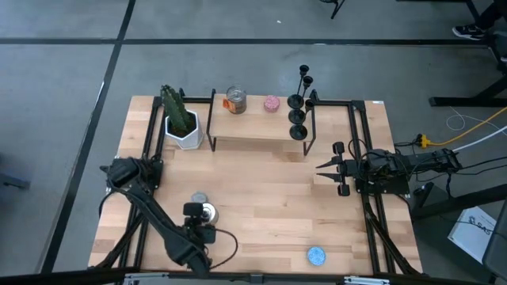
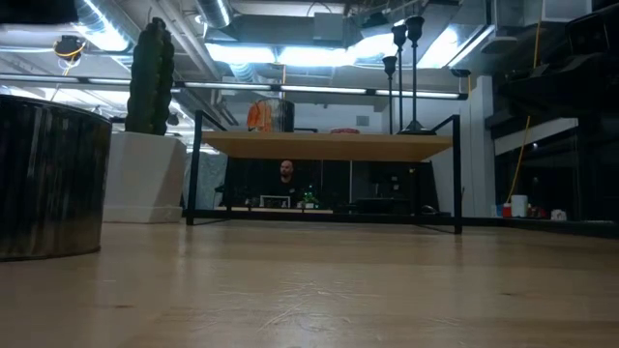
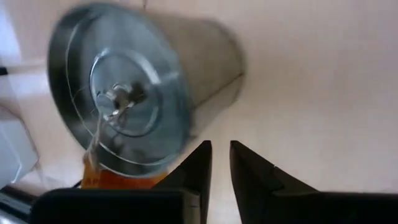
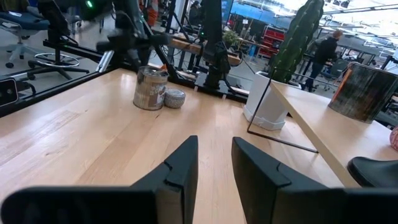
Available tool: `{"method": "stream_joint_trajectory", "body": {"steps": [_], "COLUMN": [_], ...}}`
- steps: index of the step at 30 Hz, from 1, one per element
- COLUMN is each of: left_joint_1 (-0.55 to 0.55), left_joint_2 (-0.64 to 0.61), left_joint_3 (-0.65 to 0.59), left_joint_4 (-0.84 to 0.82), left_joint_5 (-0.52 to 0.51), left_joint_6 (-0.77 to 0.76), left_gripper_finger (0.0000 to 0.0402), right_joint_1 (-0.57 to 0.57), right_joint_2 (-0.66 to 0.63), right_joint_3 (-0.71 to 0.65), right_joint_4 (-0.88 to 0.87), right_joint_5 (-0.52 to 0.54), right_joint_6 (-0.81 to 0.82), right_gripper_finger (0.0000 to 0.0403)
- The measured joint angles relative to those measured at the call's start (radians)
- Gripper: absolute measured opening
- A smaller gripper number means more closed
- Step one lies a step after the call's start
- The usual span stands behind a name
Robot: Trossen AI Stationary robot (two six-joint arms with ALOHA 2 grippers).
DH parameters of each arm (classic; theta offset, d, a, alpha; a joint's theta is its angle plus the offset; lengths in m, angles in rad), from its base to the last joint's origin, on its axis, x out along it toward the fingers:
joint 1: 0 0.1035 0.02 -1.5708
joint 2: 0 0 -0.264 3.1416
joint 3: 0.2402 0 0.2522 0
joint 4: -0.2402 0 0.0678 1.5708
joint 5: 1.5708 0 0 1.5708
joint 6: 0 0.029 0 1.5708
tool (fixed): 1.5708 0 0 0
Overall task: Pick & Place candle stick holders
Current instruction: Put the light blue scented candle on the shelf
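On shelf's right edge, candle stick holders [image 1: 299,107]

hand [image 4: 214,163]: fingers apart | tin [image 4: 150,88]: upright | possibly lid [image 4: 173,98] beside it

Grey concrete floor [image 1: 71,47], bright ceiling strip lights [image 2: 290,53], wooden table [image 1: 261,206]

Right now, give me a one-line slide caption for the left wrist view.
Left gripper, fingers nearly closed and empty, poised beside a round silver metal tin on the light wooden table.
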Motion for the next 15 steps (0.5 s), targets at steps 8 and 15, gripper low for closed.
{"method": "stream_joint_trajectory", "body": {"steps": [8, 15], "left_joint_1": [0.012, 0.048], "left_joint_2": [-0.020, -0.020], "left_joint_3": [-0.134, -0.132], "left_joint_4": [0.089, 0.252], "left_joint_5": [-0.067, -0.152], "left_joint_6": [0.012, 0.049], "left_gripper_finger": [0.0012, 0.0003], "right_joint_1": [0.000, 0.000], "right_joint_2": [0.000, 0.000], "right_joint_3": [0.000, 0.000], "right_joint_4": [0.000, 0.000], "right_joint_5": [0.000, 0.000], "right_joint_6": [0.000, 0.000], "right_gripper_finger": [0.0100, 0.0100]}}
